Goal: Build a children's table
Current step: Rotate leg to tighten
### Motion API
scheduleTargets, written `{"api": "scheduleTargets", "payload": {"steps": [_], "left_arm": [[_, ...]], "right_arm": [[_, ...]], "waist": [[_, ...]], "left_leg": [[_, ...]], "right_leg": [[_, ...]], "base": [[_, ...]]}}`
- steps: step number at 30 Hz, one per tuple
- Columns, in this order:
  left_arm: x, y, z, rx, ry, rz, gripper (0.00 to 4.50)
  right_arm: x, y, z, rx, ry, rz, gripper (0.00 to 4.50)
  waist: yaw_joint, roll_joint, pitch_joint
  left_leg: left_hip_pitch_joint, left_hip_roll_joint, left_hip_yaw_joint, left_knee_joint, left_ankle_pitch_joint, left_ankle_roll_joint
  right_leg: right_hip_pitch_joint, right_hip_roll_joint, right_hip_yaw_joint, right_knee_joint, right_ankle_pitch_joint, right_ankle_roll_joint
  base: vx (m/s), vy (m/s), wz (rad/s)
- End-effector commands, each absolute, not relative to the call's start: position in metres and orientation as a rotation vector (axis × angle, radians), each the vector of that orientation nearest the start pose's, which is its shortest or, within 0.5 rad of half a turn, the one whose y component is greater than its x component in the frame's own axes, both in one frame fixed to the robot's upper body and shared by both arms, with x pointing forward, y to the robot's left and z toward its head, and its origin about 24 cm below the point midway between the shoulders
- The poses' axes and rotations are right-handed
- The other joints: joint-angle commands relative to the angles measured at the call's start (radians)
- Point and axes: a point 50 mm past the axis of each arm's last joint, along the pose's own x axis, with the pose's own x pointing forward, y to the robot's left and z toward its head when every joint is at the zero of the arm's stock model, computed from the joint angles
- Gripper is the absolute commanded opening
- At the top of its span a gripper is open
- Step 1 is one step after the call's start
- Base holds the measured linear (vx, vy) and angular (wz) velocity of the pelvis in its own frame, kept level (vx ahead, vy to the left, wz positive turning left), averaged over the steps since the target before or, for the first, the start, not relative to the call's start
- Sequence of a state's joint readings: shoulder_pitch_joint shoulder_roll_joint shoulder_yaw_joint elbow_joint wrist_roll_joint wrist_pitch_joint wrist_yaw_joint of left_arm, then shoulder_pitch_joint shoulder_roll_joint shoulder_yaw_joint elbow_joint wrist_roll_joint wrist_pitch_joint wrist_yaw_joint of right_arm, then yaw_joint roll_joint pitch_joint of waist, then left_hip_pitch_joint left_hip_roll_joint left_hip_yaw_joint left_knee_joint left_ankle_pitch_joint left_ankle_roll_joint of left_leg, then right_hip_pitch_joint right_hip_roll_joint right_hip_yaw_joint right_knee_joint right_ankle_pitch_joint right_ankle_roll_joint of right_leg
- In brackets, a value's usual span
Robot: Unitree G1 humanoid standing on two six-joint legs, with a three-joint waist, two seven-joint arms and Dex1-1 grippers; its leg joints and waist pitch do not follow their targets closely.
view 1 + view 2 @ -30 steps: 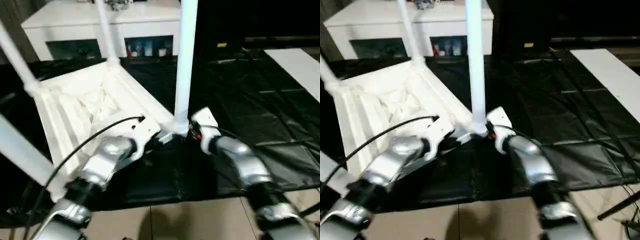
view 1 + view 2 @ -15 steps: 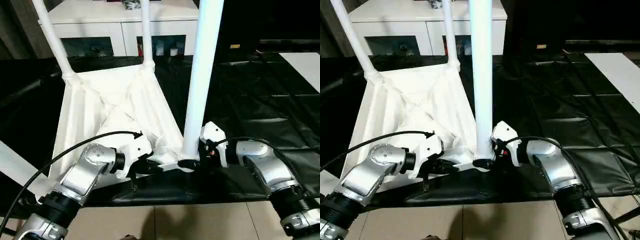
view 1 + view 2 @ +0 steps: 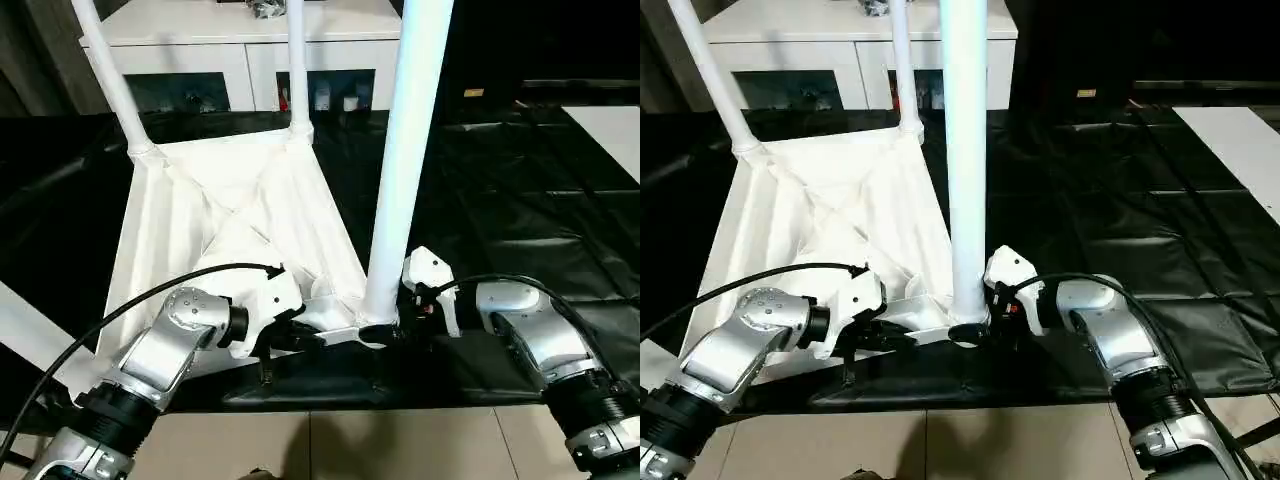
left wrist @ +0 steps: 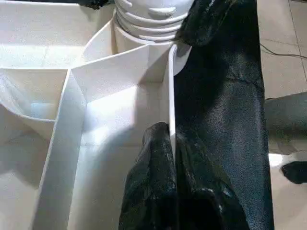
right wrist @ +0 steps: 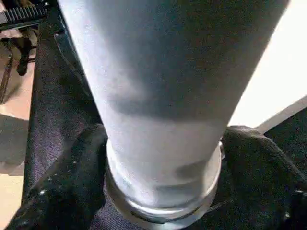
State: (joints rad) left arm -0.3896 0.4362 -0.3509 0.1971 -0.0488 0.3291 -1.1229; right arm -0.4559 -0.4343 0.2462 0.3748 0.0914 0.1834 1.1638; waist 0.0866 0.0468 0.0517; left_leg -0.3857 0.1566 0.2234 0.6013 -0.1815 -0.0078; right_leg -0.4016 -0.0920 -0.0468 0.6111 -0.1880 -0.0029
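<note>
The black-covered table (image 3: 520, 200) carries the children's table top (image 3: 215, 225), turned ribbed side up and tilted, its near edge at the table's front. Behind it a white cabinet (image 3: 220, 45) with glass doors is seen. Three legs are seen standing in corner sockets — two far legs (image 3: 110, 80) and the near leg (image 3: 405, 160) — while a fourth white length is cut off at the lower left edge, so whether it is seated cannot be told. The task is judged nearly done: what is left seems to be the seating of the near leg. The left gripper (image 4: 168, 158) is clamped on the top's thin rim wall, one of its fingers (image 4: 151, 163) inside, the other outside. The right gripper (image 5: 163, 191) is closed around the near leg's base, just above the socket (image 3: 965, 330).
</note>
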Motion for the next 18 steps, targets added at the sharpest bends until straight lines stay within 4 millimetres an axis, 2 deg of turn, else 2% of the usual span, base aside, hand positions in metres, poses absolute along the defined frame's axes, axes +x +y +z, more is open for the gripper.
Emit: {"api": "scheduleTargets", "payload": {"steps": [1,3,5,6,8,11,13,15,18], "left_arm": [[0.272,0.118,0.053,0.322,0.43,-1.399,0.0],[0.273,0.118,0.053,0.322,0.431,-1.396,0.0],[0.274,0.119,0.053,0.319,0.431,-1.39,0.0],[0.277,0.117,0.052,0.31,0.426,-1.36,0.0],[0.28,0.114,0.051,0.302,0.42,-1.331,0.0],[0.284,0.112,0.05,0.307,0.413,-1.296,0.0],[0.294,0.107,0.047,0.324,0.421,-1.192,0.0],[0.303,0.103,0.045,0.327,0.423,-1.102,0.0],[0.315,0.095,0.043,0.316,0.428,-0.967,0.0]], "right_arm": [[0.301,-0.147,0.062,-0.296,0.365,1.278,3.43],[0.301,-0.146,0.061,-0.283,0.36,1.266,3.33],[0.303,-0.145,0.061,-0.269,0.356,1.244,3.03],[0.307,-0.141,0.057,-0.246,0.35,1.172,3.03],[0.31,-0.137,0.054,-0.233,0.345,1.114,2.85],[0.313,-0.133,0.05,-0.228,0.344,1.062,2.76],[0.318,-0.125,0.044,-0.225,0.35,0.943,2.74],[0.322,-0.118,0.041,-0.213,0.352,0.845,2.73],[0.331,-0.109,0.037,-0.186,0.361,0.665,2.72]], "waist": [[-0.005,-0.022,-0.062],[-0.006,-0.021,-0.062],[-0.007,-0.02,-0.062],[-0.007,-0.019,-0.061],[-0.015,-0.02,-0.059],[-0.025,-0.019,-0.06],[-0.033,-0.018,-0.058],[-0.036,-0.02,-0.058],[-0.04,-0.017,-0.059]], "left_leg": [[0.025,0.078,-0.047,-0.076,-0.238,0.043],[0.026,0.078,-0.046,-0.075,-0.239,0.043],[0.024,0.078,-0.047,-0.076,-0.241,0.043],[0.025,0.078,-0.047,-0.076,-0.246,0.04],[0.022,0.075,-0.049,-0.079,-0.259,0.026],[0.027,0.076,-0.05,-0.081,-0.28,0.012],[0.027,0.074,-0.051,-0.083,-0.294,0.002],[0.029,0.072,-0.051,-0.081,-0.302,-0.007],[0.031,0.07,-0.054,-0.083,-0.31,-0.019]], "right_leg": [[0.031,-0.065,0.044,-0.078,-0.275,-0.21],[0.031,-0.064,0.044,-0.078,-0.269,-0.212],[0.031,-0.064,0.044,-0.078,-0.267,-0.214],[0.031,-0.065,0.044,-0.079,-0.276,-0.214],[0.03,-0.064,0.044,-0.081,-0.3,-0.21],[0.027,-0.063,0.044,-0.083,-0.314,-0.203],[0.026,-0.062,0.044,-0.086,-0.323,-0.201],[0.027,-0.064,0.045,-0.088,-0.344,-0.193],[0.023,-0.065,0.045,-0.092,-0.379,-0.181]], "base": [[0.0,0.0,0.0],[0.0,0.0,0.0],[0.0,0.0,0.0],[0.0,0.0,0.0],[0.0,0.0,0.0],[0.0,0.0,0.0],[0.0,0.0,0.0],[0.0,0.0,0.0],[0.0,0.0,0.0]]}}
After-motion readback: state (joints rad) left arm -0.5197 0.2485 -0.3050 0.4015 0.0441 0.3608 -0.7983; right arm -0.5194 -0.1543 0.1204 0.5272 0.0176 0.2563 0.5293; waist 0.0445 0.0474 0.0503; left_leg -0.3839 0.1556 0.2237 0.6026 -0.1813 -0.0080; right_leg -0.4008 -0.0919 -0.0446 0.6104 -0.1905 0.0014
